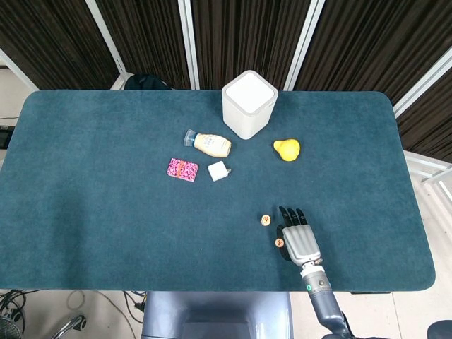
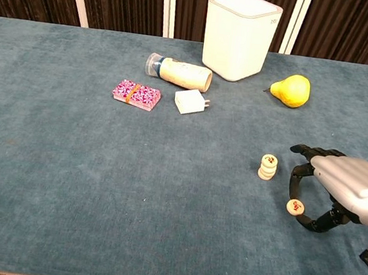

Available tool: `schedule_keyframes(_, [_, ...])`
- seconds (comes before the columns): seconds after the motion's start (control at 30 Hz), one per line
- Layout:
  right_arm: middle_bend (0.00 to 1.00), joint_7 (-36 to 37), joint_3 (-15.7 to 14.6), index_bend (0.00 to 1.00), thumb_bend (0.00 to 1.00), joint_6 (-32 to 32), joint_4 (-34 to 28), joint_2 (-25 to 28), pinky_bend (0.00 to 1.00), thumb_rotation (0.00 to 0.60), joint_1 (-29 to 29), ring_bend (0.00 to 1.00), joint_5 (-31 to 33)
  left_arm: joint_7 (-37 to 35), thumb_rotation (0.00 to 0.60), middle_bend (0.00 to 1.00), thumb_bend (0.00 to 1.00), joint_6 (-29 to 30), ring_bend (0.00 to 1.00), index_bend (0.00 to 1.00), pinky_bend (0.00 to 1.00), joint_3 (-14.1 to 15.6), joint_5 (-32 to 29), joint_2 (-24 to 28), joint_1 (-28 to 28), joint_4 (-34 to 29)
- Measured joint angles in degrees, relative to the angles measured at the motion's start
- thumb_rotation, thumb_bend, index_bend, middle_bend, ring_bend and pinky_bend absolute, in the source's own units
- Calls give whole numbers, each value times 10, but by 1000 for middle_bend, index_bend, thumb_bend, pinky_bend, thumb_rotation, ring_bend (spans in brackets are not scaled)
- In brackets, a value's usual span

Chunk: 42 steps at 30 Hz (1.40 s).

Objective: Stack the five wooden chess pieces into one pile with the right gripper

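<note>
Taking the pile point(image 2: 268, 167) of wooden chess pieces as the landmark: it is standing upright on the teal tabletop point(image 2: 97, 180), well in front of the white bin point(image 2: 241, 36) and the pear point(image 2: 292, 90). Just right of and nearer than the pile, the last loose piece point(image 2: 295, 207) is sitting pinched between the fingers point(image 2: 295, 179) of the right hand point(image 2: 340, 188), not yet lifted. The pile is lying to the hand's left and a little farther away, so the carry should go leftward and away. The left hand is not showing anywhere.
</note>
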Motion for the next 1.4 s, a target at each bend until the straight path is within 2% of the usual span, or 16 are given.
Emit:
schedule_keyframes(0.2, [0, -4, 8, 523, 366, 5, -18, 10, 0, 600, 1, 0, -2, -2, 600, 0, 153, 0, 0, 56, 88, -1, -1, 1, 0, 0])
schedule_keyframes(0.6, [0, -64, 60, 523, 365, 11, -104, 54, 0, 600, 30, 0, 31, -1, 600, 0, 153, 1, 0, 56, 88, 0, 1, 1, 1, -1])
schedule_keyframes(0.77, [0, -95, 78, 523, 366, 3, -127, 60, 0, 600, 52, 0, 64, 0, 600, 0, 153, 0, 0, 56, 88, 0, 1, 0, 0, -1])
schedule_keyframes(1.03, [0, -130, 99, 523, 365, -13, -125, 42, 0, 600, 94, 0, 119, -5, 600, 0, 153, 1, 0, 55, 88, -1, 1, 1, 1, 0])
schedule_keyframes(1.4, [0, -157, 107, 523, 366, -13, -97, 9, 0, 600, 131, 0, 165, -9, 600, 0, 153, -1, 0, 55, 88, -1, 0, 2, 1, 1])
